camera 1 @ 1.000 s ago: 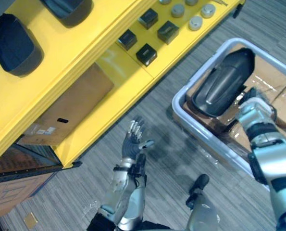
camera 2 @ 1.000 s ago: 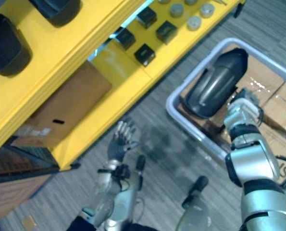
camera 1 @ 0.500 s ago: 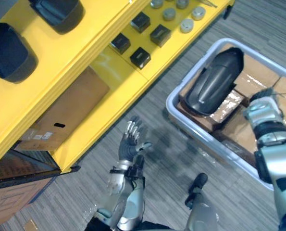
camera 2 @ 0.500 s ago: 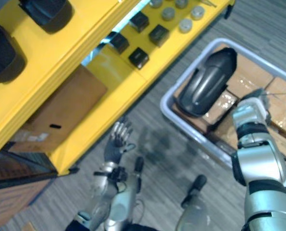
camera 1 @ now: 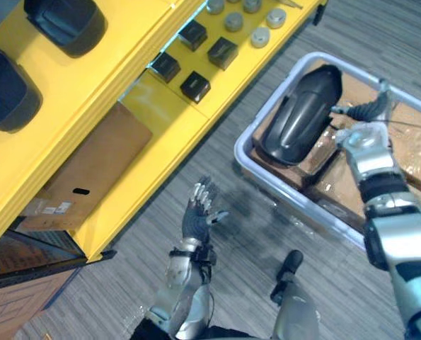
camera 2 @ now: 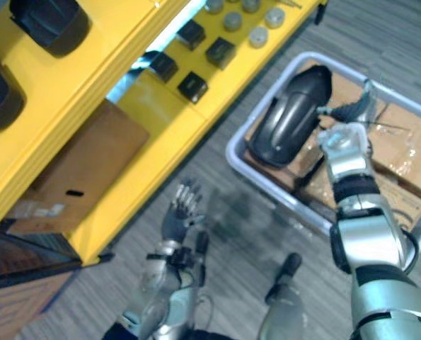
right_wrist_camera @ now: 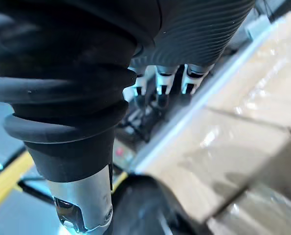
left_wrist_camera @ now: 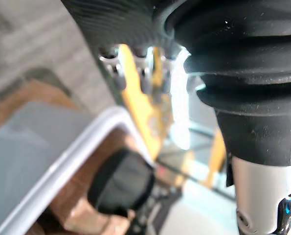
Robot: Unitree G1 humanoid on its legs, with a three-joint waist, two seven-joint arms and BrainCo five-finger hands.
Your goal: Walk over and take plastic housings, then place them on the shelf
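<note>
The black plastic housing lies in the grey bin on cardboard boxes. The right robot hand hangs just beside it, fingers straight, holding nothing. The left robot hand is raised over the carpet, fingers spread, empty.

Glossy black plastic housing

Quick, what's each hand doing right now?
Left hand: open, empty, over the floor.
Right hand: open, above the bin, beside the black housing.
</note>
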